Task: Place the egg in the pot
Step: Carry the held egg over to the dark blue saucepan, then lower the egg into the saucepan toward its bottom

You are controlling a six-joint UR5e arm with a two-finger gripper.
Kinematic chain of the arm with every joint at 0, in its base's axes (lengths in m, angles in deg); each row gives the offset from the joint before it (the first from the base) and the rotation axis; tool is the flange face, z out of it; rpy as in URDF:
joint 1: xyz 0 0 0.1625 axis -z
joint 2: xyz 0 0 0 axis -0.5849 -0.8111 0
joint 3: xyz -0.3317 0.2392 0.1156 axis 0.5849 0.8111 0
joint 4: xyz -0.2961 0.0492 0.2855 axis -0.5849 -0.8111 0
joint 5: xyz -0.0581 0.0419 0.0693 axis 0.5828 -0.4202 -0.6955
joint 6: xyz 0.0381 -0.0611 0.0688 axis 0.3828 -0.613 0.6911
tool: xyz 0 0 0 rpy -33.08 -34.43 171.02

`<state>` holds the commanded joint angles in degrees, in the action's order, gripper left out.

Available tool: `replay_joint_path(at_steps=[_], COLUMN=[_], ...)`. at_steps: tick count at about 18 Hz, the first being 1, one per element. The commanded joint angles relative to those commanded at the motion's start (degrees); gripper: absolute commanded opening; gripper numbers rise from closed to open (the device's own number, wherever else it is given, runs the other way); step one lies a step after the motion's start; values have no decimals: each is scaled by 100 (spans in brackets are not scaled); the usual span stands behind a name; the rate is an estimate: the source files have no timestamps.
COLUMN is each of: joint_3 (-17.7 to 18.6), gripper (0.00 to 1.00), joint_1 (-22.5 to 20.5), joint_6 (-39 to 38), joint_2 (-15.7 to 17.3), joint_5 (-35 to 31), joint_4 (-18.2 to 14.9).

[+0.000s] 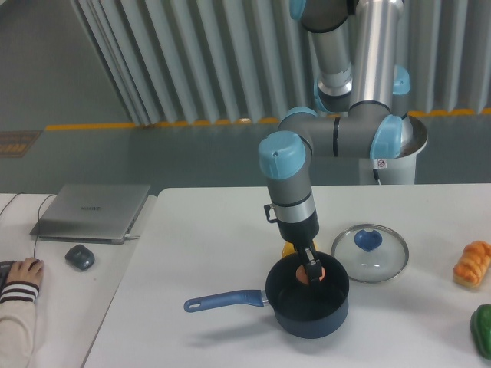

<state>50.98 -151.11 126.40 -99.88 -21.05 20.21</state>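
Note:
The dark navy pot [307,310] stands near the table's front, its long blue handle [222,300] pointing left. My gripper [312,272] hangs over the pot's far inner part, fingers pointing down and shut on the small brown-orange egg [310,274]. The egg is held just inside the rim, above the black bottom; whether it touches the pot I cannot tell.
A yellow fruit [290,249] lies just behind the pot, mostly hidden by the gripper. The glass lid [368,252] with its blue knob rests to the right. Farther right are an orange bread item [472,264] and a green object [482,330]. At the left stand a laptop [92,211], a mouse [80,257] and a person's hand [23,272].

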Motion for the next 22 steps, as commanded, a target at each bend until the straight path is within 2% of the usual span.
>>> replay_joint_path(at_steps=[13, 22], joint_3=[35, 70], gripper=[22, 22], joint_1=[167, 176], joint_6=[-18, 18], joint_2=[-255, -316], joint_5=[-202, -193], joint_4=[79, 114])
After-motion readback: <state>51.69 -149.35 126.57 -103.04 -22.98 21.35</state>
